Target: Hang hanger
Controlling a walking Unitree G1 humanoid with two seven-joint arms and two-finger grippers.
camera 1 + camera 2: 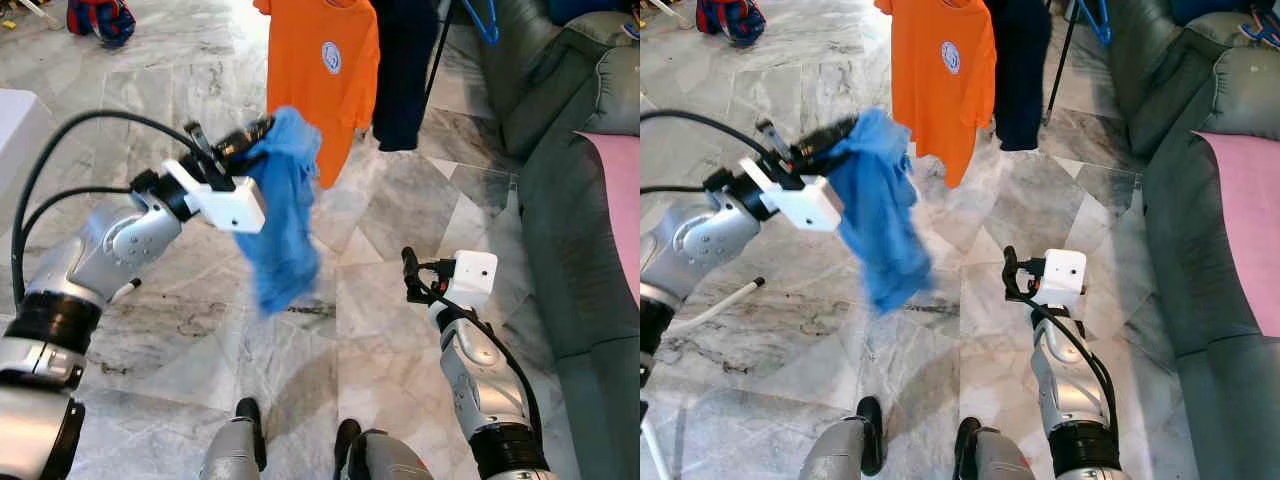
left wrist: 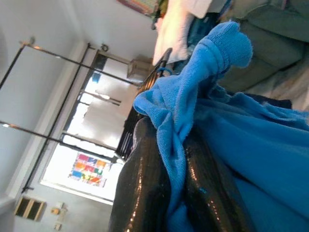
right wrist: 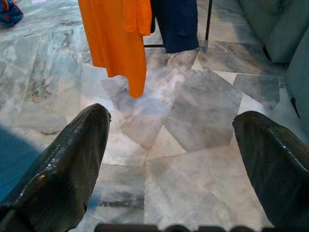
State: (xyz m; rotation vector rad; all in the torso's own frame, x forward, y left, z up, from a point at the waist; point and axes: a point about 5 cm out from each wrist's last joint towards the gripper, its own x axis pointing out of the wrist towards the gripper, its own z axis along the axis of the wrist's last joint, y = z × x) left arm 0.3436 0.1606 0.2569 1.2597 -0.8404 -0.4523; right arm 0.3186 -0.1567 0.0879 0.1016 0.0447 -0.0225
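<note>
Marble floor point(image 1: 400, 210) is lying underfoot, bare between robot and rack. Right gripper point(image 1: 409, 275) is idling low with fingers spread apart, holding nothing. Left gripper point(image 1: 235, 145) is pinching a blue garment point(image 1: 285, 215) aloft, fabric bunching between its fingers; no hanger hook is discernible within it. Beyond, an orange shirt point(image 1: 325, 75) and dark garment point(image 1: 405, 70) are hanging. Recommendation: be raising the garment level and approaching squarely before attempting the rail.
</note>
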